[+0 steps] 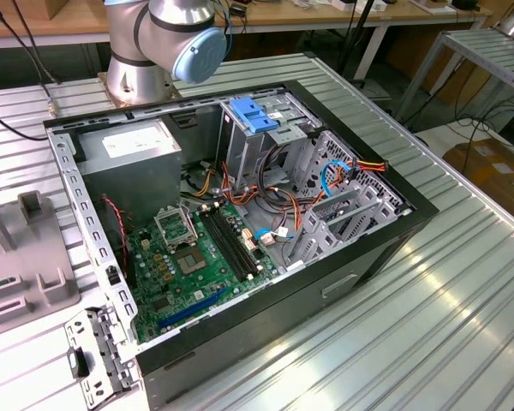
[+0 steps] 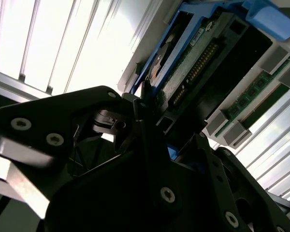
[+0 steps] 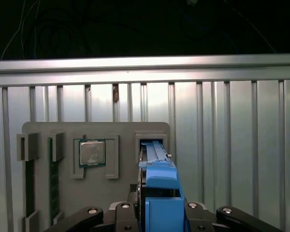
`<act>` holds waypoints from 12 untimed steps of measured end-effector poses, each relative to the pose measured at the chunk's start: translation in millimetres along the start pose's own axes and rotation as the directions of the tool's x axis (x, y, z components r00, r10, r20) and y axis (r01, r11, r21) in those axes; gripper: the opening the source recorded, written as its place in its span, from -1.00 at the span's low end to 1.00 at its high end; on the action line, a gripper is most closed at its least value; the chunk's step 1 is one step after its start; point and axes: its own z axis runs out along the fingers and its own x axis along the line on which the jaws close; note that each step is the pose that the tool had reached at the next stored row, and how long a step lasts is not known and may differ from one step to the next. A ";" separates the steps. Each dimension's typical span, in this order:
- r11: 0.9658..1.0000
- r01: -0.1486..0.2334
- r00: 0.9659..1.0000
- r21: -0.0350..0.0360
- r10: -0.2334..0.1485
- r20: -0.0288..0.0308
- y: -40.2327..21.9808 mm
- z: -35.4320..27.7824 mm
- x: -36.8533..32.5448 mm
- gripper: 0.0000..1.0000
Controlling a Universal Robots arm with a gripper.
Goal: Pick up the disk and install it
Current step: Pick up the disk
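Observation:
The disk (image 3: 157,193) stands on edge with blue plastic rails along its sides, its far end at a slot of a grey holder tray (image 3: 63,193). In the second wrist view the disk (image 2: 193,63) shows its green circuit board and a row of connector pins between the blue rails. My gripper (image 3: 157,215) is shut on the disk, one black finger pressed against each broad face. The open computer case (image 1: 360,257) lies on the metal table in the exterior view.
The tray also holds a processor chip (image 3: 92,152) and memory sticks (image 3: 29,193). Inside the case are a grey power supply box (image 1: 128,150), a motherboard (image 1: 188,257), loose cables and a light-blue clip (image 1: 253,114) on the drive cage. The arm's base (image 1: 141,73) stands behind the case.

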 end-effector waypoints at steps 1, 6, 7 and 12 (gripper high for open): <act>1.000 0.000 1.000 0.000 0.000 0.000 0.0 -0.3 0.0 -0.27; 1.000 0.000 1.000 0.000 0.000 0.000 0.0 -1.7 0.0 -0.27; 1.000 0.000 1.000 0.000 0.000 0.000 0.0 -2.0 0.0 -0.27; 1.000 0.000 1.000 0.000 0.000 0.000 0.0 -4.2 0.0 -0.27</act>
